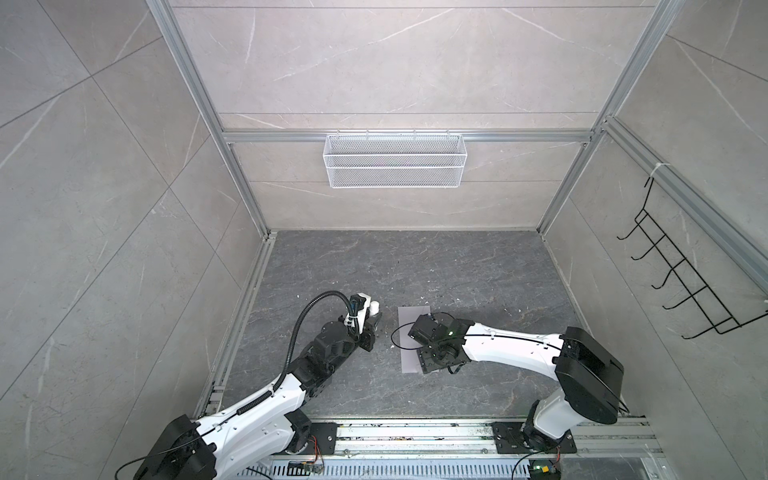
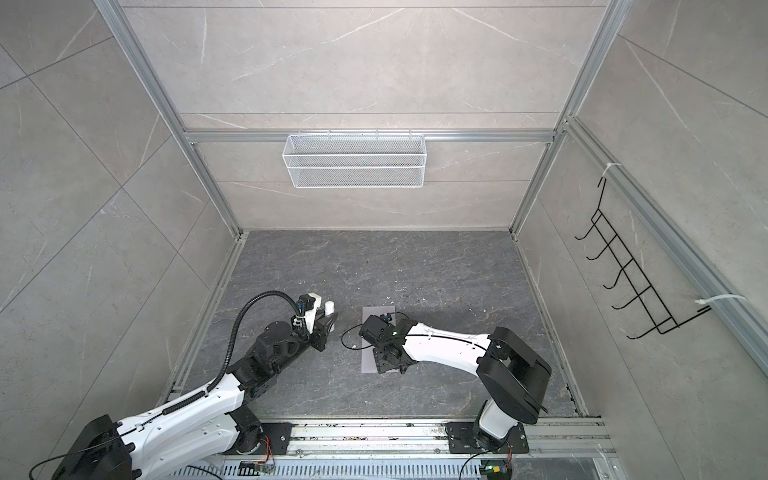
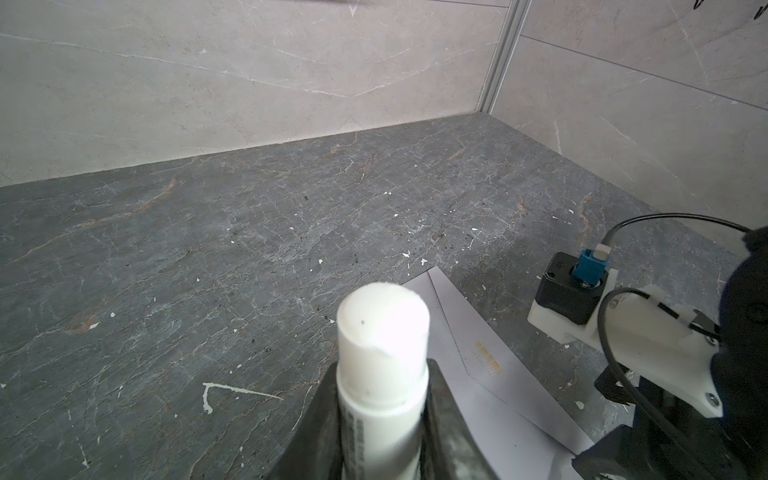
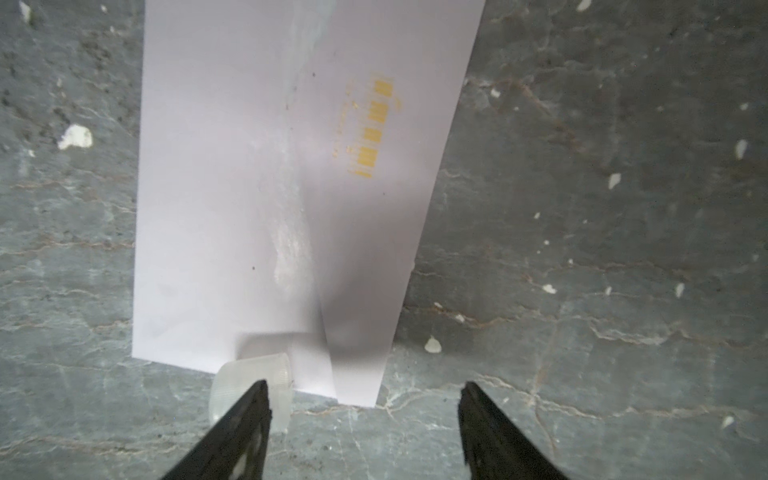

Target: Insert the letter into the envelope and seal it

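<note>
**Glue stick in one gripper, envelope flat on the bench**

We see the envelope (image 1: 409,359) (image 2: 368,361) (image 4: 232,187) lying flat near the middle of the bench (image 1: 415,266), closer to its front edge, with its long sides running front to back. An orange mark and a whitish smear show on its face. The right gripper (image 4: 365,386) hangs over the envelope's near end, jaws wide apart and holding nothing. A clear ribbed cap (image 4: 241,382) lies at that short edge beside one finger. The left gripper (image 3: 382,374) is clamped on an uncapped white glue stick (image 3: 382,332) (image 1: 374,307), left of the envelope and clear of it.
</note>
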You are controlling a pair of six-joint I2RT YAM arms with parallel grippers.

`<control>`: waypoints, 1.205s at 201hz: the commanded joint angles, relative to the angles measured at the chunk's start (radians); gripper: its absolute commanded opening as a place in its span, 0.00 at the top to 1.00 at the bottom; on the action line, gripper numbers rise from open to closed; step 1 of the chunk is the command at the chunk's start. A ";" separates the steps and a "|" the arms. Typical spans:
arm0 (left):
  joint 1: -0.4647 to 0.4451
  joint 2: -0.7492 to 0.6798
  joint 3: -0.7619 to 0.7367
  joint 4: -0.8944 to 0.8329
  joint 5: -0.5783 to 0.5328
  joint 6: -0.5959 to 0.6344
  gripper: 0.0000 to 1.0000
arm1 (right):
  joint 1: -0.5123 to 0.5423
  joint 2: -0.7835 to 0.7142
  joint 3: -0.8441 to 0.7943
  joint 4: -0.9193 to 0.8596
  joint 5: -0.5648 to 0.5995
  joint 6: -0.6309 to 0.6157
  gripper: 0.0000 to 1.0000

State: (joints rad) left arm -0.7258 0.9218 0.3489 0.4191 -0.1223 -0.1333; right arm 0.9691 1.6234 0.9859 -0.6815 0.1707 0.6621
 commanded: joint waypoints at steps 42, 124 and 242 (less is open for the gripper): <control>0.004 -0.002 0.004 0.064 0.004 -0.017 1.00 | 0.005 0.021 0.006 -0.058 0.049 -0.002 0.28; 0.005 0.001 0.004 0.066 0.004 -0.020 1.00 | -0.039 0.012 -0.019 -0.079 0.076 0.004 0.27; 0.005 0.014 -0.001 0.085 -0.001 -0.029 1.00 | 0.149 -0.105 -0.021 -0.096 -0.096 -0.002 0.13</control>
State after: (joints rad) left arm -0.7238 0.9333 0.3489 0.4324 -0.1223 -0.1436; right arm 1.0481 1.5093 0.9535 -0.7235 0.1051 0.6334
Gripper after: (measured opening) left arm 0.268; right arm 0.852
